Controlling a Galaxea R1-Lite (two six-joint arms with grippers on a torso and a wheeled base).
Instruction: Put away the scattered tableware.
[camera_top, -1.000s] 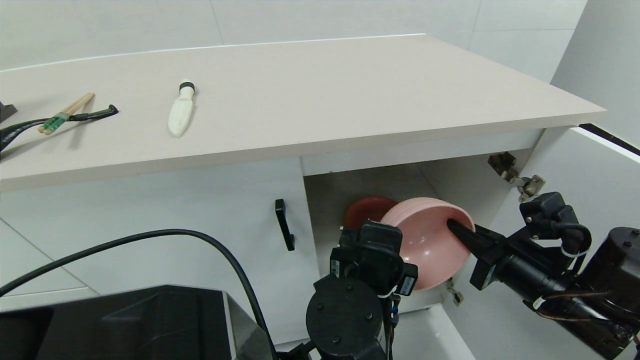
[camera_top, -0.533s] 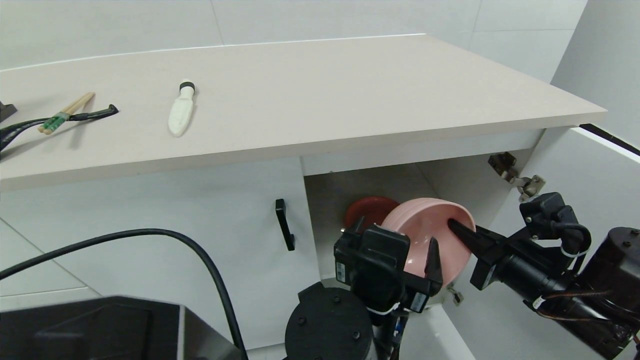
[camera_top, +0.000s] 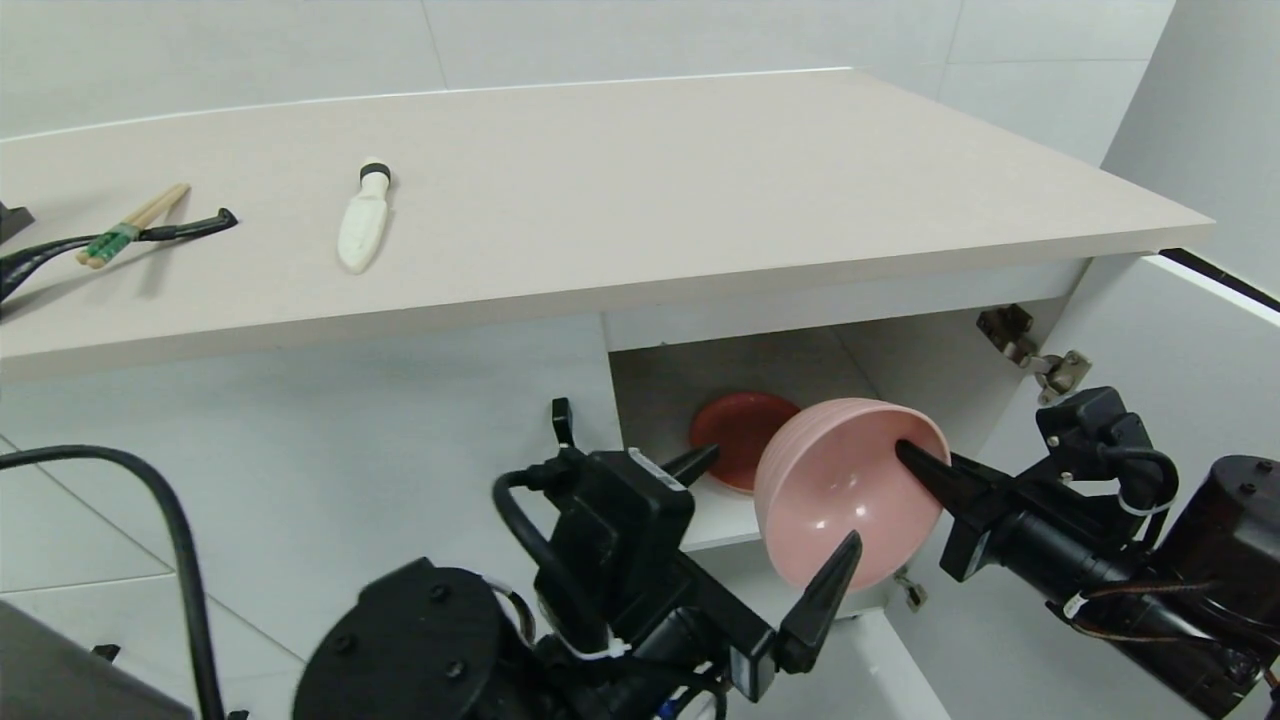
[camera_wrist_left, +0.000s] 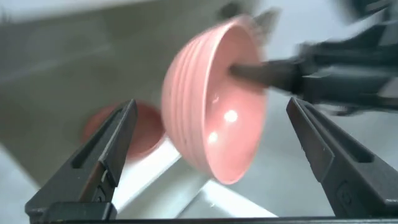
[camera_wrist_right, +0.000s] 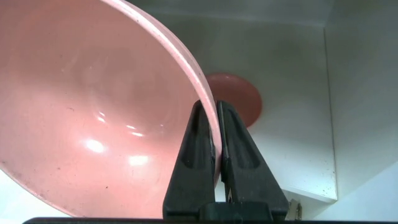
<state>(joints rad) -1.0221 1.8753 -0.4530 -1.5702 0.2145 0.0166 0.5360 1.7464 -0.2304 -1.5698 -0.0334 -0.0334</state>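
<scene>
You're looking at a beige counter (camera_top: 700, 180) carrying three things. Wooden chopsticks (camera_top: 130, 225) are lying near its left end, with a black cable (camera_top: 190, 228) crossing them. A white utensil (camera_top: 362, 220) with a black collar is lying well apart, to their right. Below, the open cabinet's shelf (camera_top: 720, 525) is carrying a red plate (camera_top: 742, 440).

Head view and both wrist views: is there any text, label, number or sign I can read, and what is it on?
Nothing can be read in any view.
White label on the left gripper: too small to read.
Green band on the chopsticks: any print is too small to tell.
On the bowl and plate: no markings visible.
</scene>
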